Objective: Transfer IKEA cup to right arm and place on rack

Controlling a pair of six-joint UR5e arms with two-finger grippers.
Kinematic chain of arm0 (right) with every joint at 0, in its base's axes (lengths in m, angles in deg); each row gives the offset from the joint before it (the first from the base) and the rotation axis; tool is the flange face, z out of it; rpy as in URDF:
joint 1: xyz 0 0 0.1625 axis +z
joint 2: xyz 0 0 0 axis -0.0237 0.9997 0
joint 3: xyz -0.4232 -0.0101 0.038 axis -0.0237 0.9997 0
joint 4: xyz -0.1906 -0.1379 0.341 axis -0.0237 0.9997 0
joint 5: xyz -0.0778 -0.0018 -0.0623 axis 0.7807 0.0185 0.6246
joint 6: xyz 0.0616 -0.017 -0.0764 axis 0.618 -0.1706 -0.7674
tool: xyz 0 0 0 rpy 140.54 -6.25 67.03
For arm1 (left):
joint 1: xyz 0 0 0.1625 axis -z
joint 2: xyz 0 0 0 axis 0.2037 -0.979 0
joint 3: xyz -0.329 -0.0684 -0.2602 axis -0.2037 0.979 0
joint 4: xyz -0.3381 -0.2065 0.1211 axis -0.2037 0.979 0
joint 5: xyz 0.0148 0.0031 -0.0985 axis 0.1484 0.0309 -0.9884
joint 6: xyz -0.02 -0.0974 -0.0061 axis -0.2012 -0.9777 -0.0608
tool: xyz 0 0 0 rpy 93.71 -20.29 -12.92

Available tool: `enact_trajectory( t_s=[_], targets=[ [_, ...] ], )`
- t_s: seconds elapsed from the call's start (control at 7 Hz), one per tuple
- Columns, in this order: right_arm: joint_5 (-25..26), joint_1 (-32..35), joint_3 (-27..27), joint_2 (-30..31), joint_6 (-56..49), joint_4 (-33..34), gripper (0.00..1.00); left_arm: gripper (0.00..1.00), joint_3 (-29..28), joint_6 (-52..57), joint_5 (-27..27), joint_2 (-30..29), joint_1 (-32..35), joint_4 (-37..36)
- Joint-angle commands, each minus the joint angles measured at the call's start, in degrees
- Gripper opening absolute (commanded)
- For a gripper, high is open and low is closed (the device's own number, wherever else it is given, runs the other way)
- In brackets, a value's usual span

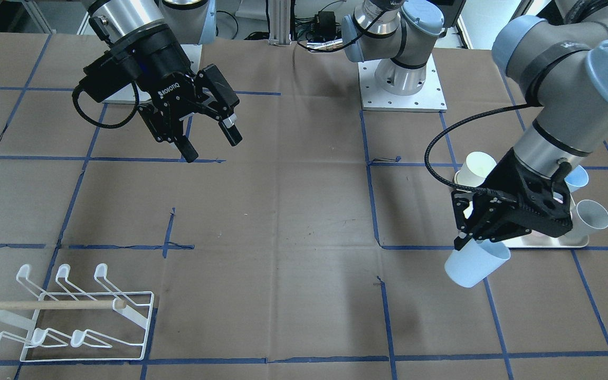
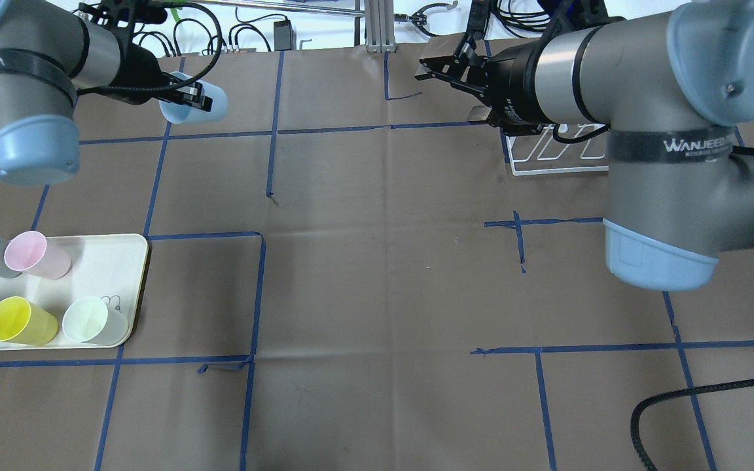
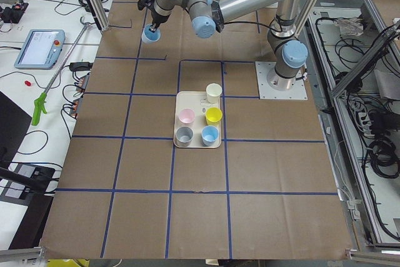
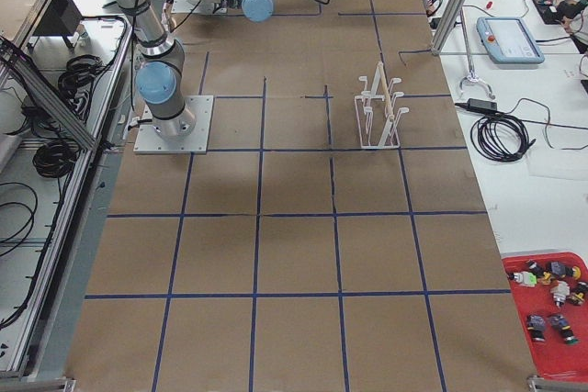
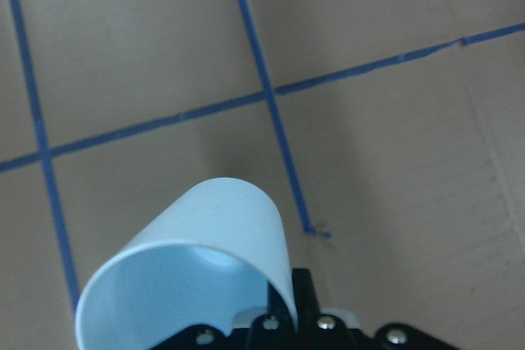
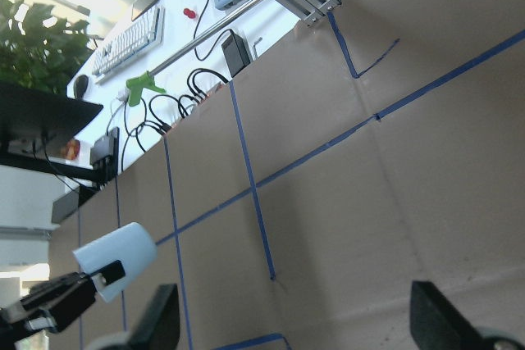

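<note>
Exterior front-facing: left hand [image 1: 477, 240] clamps blue cup [image 1: 474, 267]; right hand [image 1: 212, 147] spread.

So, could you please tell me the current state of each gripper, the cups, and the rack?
left gripper: shut on the pale blue cup, held above the table
pale blue cup: gripped at its rim, tilted
right gripper: open, empty
rack: standing on the table, no cups on it
tray: holding five upright cups

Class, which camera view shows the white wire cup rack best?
Exterior front-facing: the whole rack lies unobstructed, prongs and dowel clear. Overhead, the right arm hides most of it; exterior right shows it small, end-on.
</note>
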Motion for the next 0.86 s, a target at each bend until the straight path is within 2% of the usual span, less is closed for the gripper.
enact_trajectory(
  t_s=[0.0,0.29,0.57,0.71],
  targets=[
    [-0.04,0.00,-2.01,-2.53,18.62,12.52,0.99,0.00,10.02,-0.11,-13.44,-0.29,2.68,-25.36],
    [-0.04,0.00,-2.19,-5.78,31.21,21.94,0.99,0.03,13.91,-2.11,-26.87,-2.13,3.92,-42.16],
    [0.83,0.00,-2.62,-9.90,41.41,33.87,0.99,0.02,17.52,-3.45,-28.00,-2.84,4.62,-45.93],
    [1.01,0.00,-3.06,-12.02,43.20,39.59,0.99,0.02,17.27,-3.71,-27.13,-3.97,7.41,-45.76]
  ],
)
